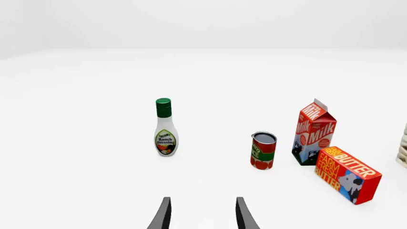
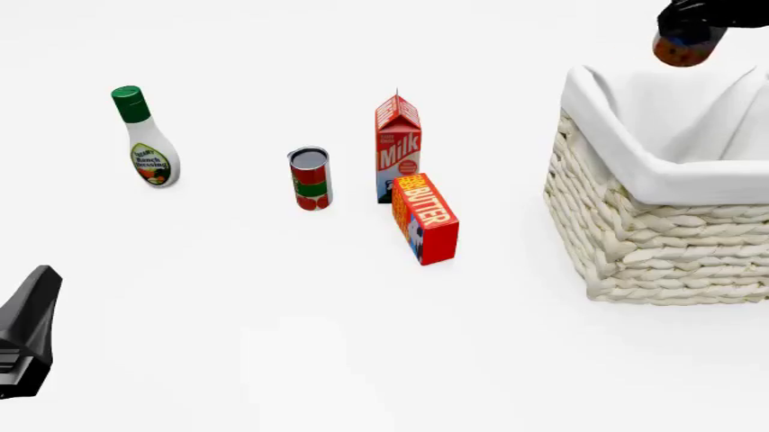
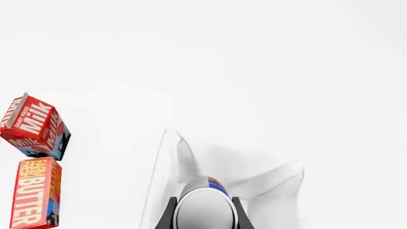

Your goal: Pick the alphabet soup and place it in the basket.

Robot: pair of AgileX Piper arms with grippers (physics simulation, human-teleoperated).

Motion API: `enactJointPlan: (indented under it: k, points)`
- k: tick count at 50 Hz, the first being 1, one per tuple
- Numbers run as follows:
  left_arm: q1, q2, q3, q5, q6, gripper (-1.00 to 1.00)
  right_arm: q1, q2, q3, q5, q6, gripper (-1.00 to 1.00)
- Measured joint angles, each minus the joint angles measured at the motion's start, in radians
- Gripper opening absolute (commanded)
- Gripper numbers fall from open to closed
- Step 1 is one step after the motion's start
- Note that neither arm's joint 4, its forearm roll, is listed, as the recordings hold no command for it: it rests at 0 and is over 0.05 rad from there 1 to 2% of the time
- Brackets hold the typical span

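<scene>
My right gripper [image 2: 687, 25] is shut on the alphabet soup [image 2: 683, 49] and holds it in the air above the far part of the basket [image 2: 649, 225], a large cream wicker basket with a white cloth lining. Only the can's orange-brown lower band shows in the front view. In the right wrist view the soup's silver-white top [image 3: 205, 210] sits between the fingers [image 3: 166, 215], with the basket's white lining [image 3: 267, 181] beyond it. My left gripper [image 1: 202, 214] is open and empty, low at the front left, far from the basket.
A ranch dressing bottle [image 2: 144, 139] stands at the far left. A red-and-green can [image 2: 310, 178], a milk carton [image 2: 398, 146] and a butter box [image 2: 424, 218] stand in the middle, left of the basket. The basket's edge also shows in the left wrist view [image 1: 401, 150].
</scene>
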Motion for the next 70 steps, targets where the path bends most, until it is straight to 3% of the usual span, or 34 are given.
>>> enactJointPlan:
  k: [23, 70]
  points:
    - [0.000, 0.000, 0.000, 0.000, 0.000, 1.00, -0.116, 0.067, 0.091, -0.105, 0.022, -1.00]
    - [0.000, 0.000, 0.000, 0.000, 0.000, 1.00, -0.172, 0.171, 0.224, -0.261, 0.006, -1.00]
